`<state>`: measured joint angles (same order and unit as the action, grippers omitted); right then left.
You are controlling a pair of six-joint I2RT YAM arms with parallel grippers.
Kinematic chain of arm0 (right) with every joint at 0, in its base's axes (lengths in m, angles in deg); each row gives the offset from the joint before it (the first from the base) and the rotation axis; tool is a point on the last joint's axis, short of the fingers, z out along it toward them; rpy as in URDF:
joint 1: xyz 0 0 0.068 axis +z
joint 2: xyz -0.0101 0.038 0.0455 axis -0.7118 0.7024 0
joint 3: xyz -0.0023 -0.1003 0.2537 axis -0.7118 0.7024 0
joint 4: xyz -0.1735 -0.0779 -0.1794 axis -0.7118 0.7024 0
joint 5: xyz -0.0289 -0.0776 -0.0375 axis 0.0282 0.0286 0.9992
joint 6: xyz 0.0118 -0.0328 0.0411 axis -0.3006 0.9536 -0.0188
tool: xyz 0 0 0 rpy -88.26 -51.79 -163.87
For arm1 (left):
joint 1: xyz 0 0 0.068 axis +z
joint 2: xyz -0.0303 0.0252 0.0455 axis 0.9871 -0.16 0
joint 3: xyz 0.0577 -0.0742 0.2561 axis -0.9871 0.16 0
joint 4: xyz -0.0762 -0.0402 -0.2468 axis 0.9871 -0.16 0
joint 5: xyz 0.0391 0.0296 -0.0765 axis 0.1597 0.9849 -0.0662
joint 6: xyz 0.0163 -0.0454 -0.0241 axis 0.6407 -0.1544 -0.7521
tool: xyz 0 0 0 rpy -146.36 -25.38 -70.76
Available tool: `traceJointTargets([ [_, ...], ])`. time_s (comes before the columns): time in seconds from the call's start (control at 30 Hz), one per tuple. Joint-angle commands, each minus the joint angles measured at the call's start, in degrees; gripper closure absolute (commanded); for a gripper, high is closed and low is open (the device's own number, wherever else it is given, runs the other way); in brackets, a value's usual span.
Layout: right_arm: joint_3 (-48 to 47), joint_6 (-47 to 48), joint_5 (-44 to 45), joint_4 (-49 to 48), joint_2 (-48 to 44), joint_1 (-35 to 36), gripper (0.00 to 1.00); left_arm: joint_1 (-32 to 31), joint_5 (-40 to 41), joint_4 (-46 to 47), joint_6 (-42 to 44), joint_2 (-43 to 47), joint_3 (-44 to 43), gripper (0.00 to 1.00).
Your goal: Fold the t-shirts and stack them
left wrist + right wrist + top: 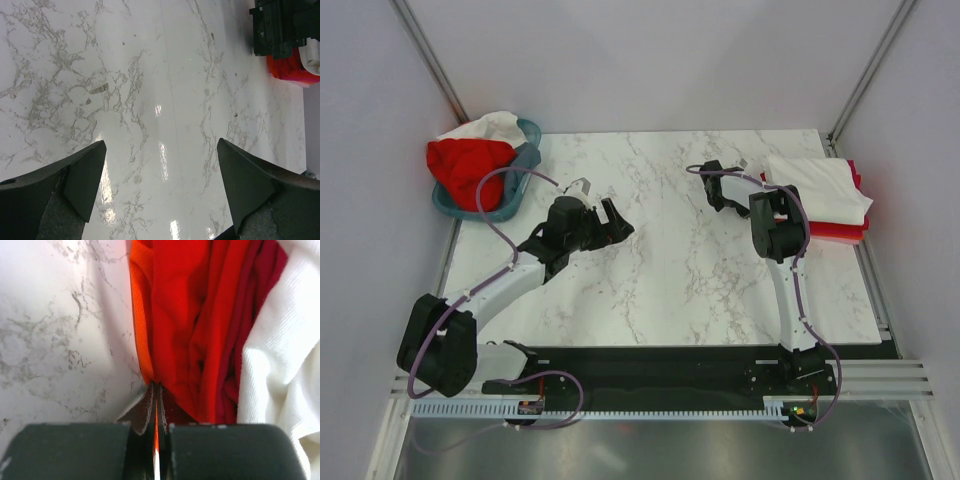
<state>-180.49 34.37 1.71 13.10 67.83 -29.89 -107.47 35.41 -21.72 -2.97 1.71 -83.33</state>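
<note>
At the table's right edge lies a stack of folded t-shirts: a white one (817, 185) on top, red layers (835, 232) beneath. The right wrist view shows the stack edge-on: orange (140, 315), bright red (185, 315), crimson (255, 305) and white (285, 355). My right gripper (156, 385) is shut at the stack's left edge (752, 185), with a sliver of the orange t-shirt pinched between its jaws. A red t-shirt (470, 165) and a white one (490, 125) fill the basket. My left gripper (613, 222) hangs open over bare marble (161, 141), holding nothing.
The teal basket (520, 190) sits at the table's far left corner. Grey walls close in on both sides and the back. In the left wrist view the right arm (285, 25) and the stack's red edge (290, 70) show at the top right.
</note>
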Motion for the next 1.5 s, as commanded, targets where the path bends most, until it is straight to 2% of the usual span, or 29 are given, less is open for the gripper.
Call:
traceJointTargets([
  [0.0, -1.7, -1.8, 1.0, 1.0, 0.5, -0.7, 1.0, 0.5, 0.4, 1.5, 2.6, 0.0, 0.3, 0.0],
  [0.3, 1.5, -2.9, -3.3, -0.7, -6.2, 6.5, 1.0, 0.7, 0.3, 1.5, 2.4, -0.3, 0.3, 0.0],
  [0.53, 5.1, -4.1, -5.8, -0.6, -8.5, 9.0, 1.0, 0.7, 0.6, 1.5, 2.6, -0.3, 0.5, 0.0],
  [0.77, 4.7, -4.6, -8.1, -0.5, -9.9, 11.3, 1.0, 0.8, 0.7, 1.6, 2.6, -0.8, 0.3, 0.0],
  [0.8, 4.8, -4.8, -8.2, -0.3, -10.2, 11.9, 0.96, 0.8, 0.7, 1.6, 2.6, -0.9, 0.4, 0.0],
  [0.83, 4.9, -5.1, -8.2, -0.3, -10.6, 12.3, 0.83, 0.9, 0.8, 1.5, 2.6, -1.0, 0.4, 0.0],
  [0.87, 5.2, -5.6, -8.6, -0.5, -11.7, 12.5, 0.64, 1.0, 0.9, 1.5, 2.6, -0.9, 0.5, 0.0],
  [0.9, 5.8, -5.6, -9.7, -0.9, -12.5, 12.8, 0.62, 1.1, 1.2, 1.5, 2.6, -0.7, 0.5, 0.0],
  [1.03, 6.1, -4.8, -18.1, -4.3, -15.6, 13.3, 0.62, 1.3, 2.2, 1.4, 2.9, -0.3, 0.9, 0.0],
  [1.27, 1.9, -4.9, -27.5, -4.9, -17.8, 13.2, 0.63, 1.3, 2.9, 1.4, 3.1, 0.2, 0.9, 0.0],
  [1.4, -0.3, -6.0, -36.5, -5.0, -19.6, 11.7, 0.67, 1.5, 3.5, 1.3, 3.3, 0.3, 1.2, 0.0],
  [1.43, -0.4, -6.3, -43.2, -5.6, -20.3, 11.1, 0.69, 1.5, 3.5, 1.4, 3.4, 0.3, 1.2, 0.0],
  [1.47, -0.5, -7.0, -45.7, -6.1, -22.1, 10.5, 0.72, 1.5, 3.6, 1.4, 3.3, 0.3, 1.2, 0.0],
])
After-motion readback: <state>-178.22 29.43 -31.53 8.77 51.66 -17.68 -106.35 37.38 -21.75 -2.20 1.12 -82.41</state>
